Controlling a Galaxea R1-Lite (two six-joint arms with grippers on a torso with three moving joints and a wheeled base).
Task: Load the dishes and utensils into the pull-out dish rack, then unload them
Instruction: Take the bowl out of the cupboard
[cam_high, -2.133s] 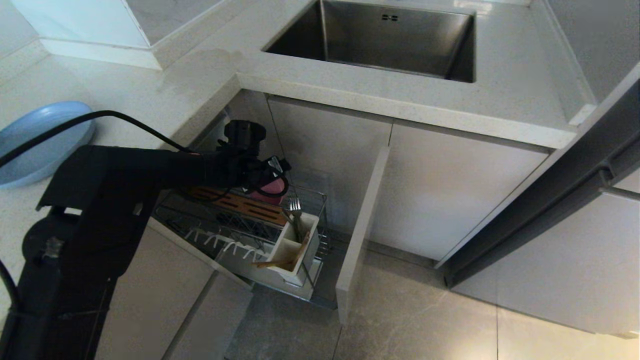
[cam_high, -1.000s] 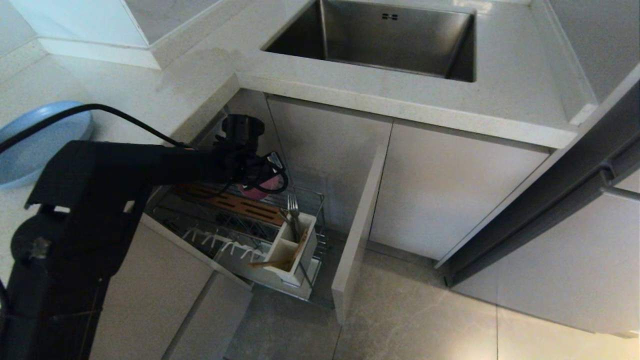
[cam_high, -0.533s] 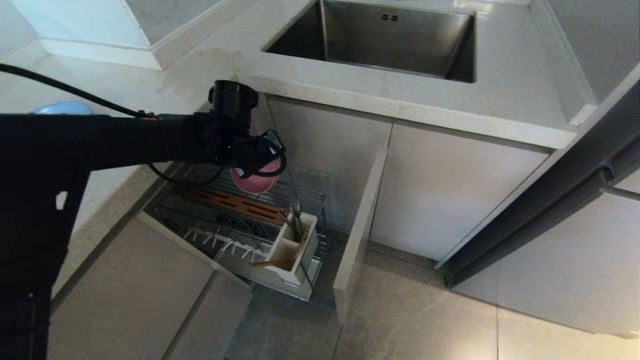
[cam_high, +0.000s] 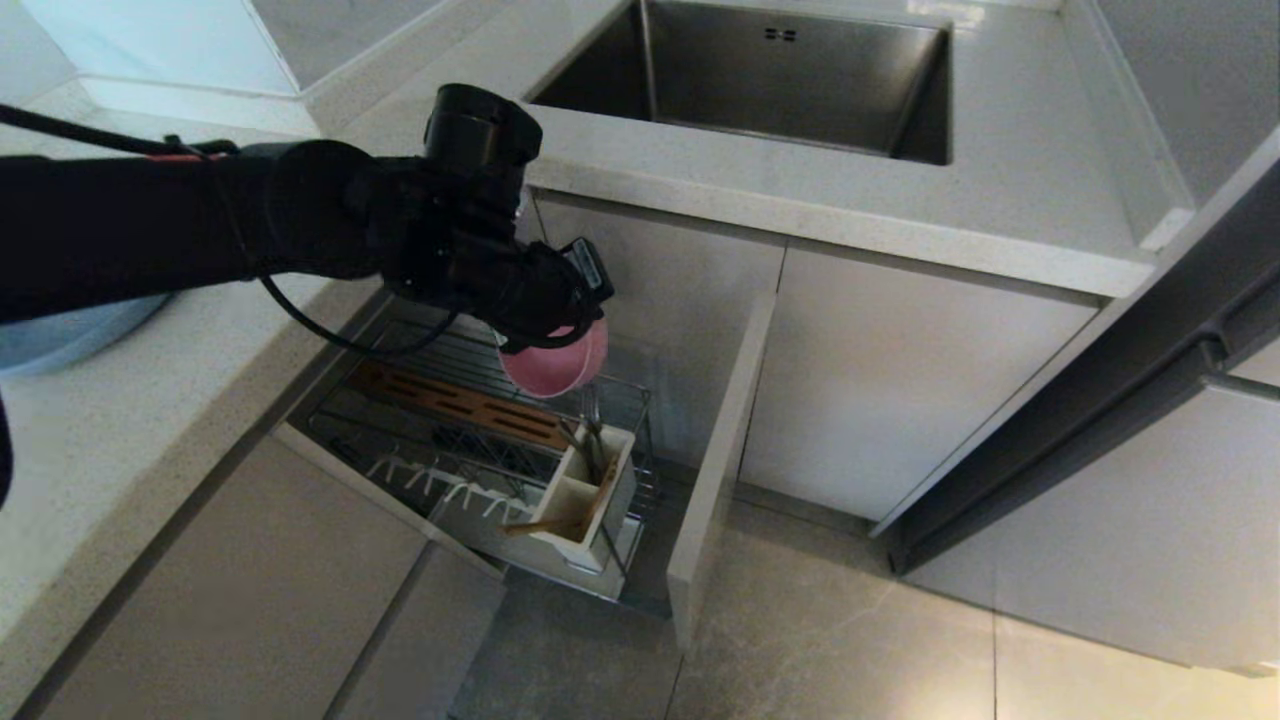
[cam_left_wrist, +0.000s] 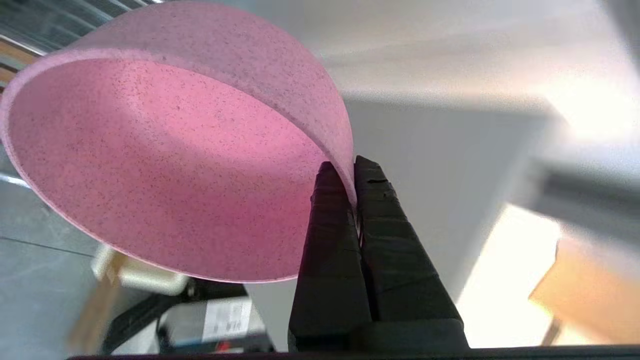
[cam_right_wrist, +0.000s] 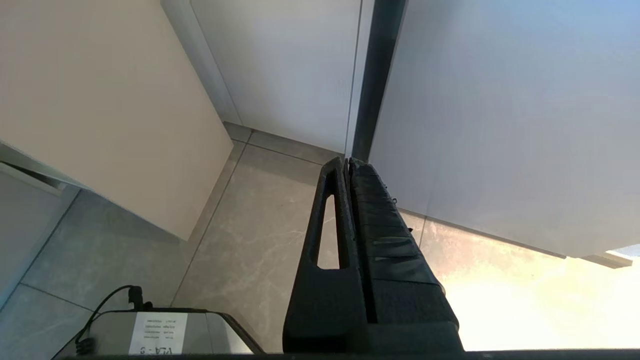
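In the head view the black left arm crosses the pale stone countertop (cam_high: 120, 430) and hides most of the wide shallow round blue plate (cam_high: 60, 335), of which only a sliver of rim shows on that counter. The left gripper (cam_high: 575, 320) is masked by its own wrist; below it hangs the round pink plastic bowl (cam_high: 560, 368), lifted clear above the pull-out chrome wire dish rack (cam_high: 480, 440). In the rack, the brown slotted wooden strip (cam_high: 460, 405) lies under the bowl, the white two-compartment utensil box (cam_high: 585, 500) sits at the corner nearest the beige panel front (cam_high: 715, 480); a silver metal fork (cam_high: 592, 425) stands in it, and light wooden chopsticks (cam_high: 560, 520) lean out. A spoon is hard to make out. The steel sink (cam_high: 770, 80) lies beyond the rack

In the left wrist view the left gripper (cam_left_wrist: 350, 172) is pressed together on the pink bowl's (cam_left_wrist: 165, 165) rim, the wall pinched between its black fingers (cam_left_wrist: 330, 240), the bowl tipped on edge

In the right wrist view the right gripper (cam_right_wrist: 348, 165) has its fingers pressed together, holding nothing, above grey floor tiles (cam_right_wrist: 250, 240) beside white cabinet doors (cam_right_wrist: 280, 70)
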